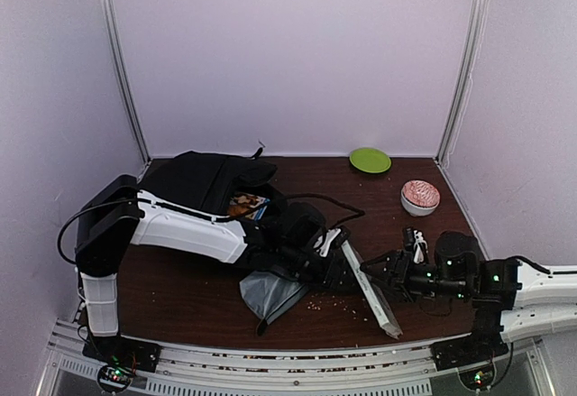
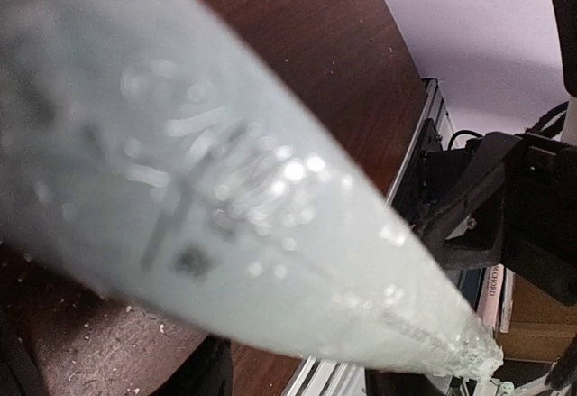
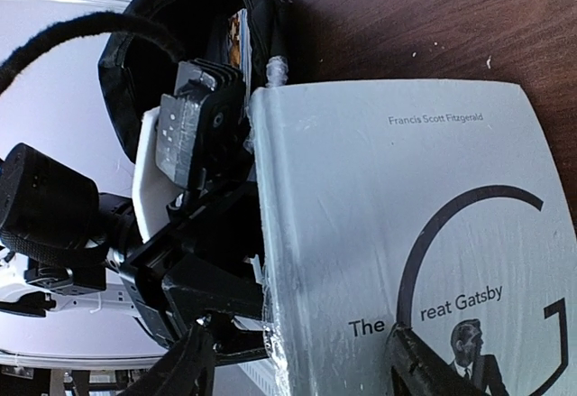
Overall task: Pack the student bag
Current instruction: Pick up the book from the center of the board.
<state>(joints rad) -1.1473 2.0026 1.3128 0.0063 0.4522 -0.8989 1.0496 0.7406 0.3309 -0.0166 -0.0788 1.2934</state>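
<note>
Great Gatsby book (image 1: 368, 290) held, student bag (image 1: 194, 179) behind.
My left gripper (image 1: 332, 253) clamps this stiff, glossy book; right gripper (image 1: 379, 274) spread open. Bag looks limp: I'd hold its mouth rim.

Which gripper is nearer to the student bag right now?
Left. The left gripper, holding the book, is just right of the student bag. The right gripper is farther right, on the far side of the book.
</note>
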